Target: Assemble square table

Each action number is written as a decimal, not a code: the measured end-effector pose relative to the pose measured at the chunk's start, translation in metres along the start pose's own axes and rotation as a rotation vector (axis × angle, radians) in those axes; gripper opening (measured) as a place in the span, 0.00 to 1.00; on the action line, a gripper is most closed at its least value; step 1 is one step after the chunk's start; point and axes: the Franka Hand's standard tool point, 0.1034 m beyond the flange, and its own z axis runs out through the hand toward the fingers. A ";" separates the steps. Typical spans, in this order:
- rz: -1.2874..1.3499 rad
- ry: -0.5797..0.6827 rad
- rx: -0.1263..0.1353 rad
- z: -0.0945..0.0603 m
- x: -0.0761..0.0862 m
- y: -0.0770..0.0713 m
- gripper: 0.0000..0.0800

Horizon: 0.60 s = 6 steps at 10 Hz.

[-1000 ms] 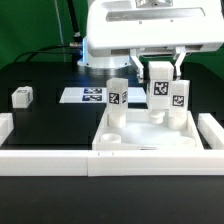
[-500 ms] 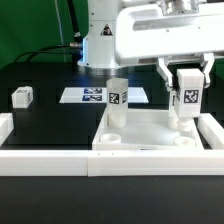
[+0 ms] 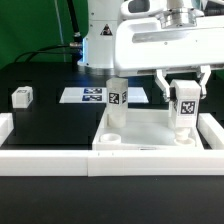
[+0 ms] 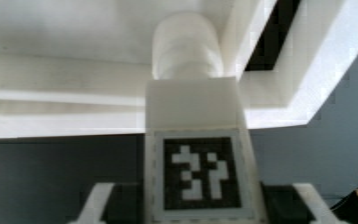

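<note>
Black tabletop [image 3: 50, 125] under a white slab [image 3: 150, 130]. Pinches one leg [image 3: 185, 108] upright in the gripper [image 3: 185, 92], over the slab's near corner socket [image 3: 183, 139] on the exterior view's right. Risks jamming or tipping the leg if lowered off-centre; may also shove the slab sideways

- I read the slab [image 3: 150, 128] as plain white.
- The gripped leg [image 3: 186, 105] is white, and its square tag is black with white blocks.
- The standing leg [image 3: 116, 92] and loose leg [image 3: 21, 97] are white with black-and-white tags.
- The marker board [image 3: 85, 96] is white with black-patterned tags.
- The table top [image 3: 50, 125] is black and the border wall [image 3: 45, 160] is white.
</note>
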 end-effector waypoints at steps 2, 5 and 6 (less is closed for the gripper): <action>0.002 0.000 0.002 0.007 0.004 -0.001 0.36; 0.002 -0.014 0.000 0.013 -0.005 0.000 0.36; 0.001 -0.016 0.000 0.014 -0.006 -0.001 0.36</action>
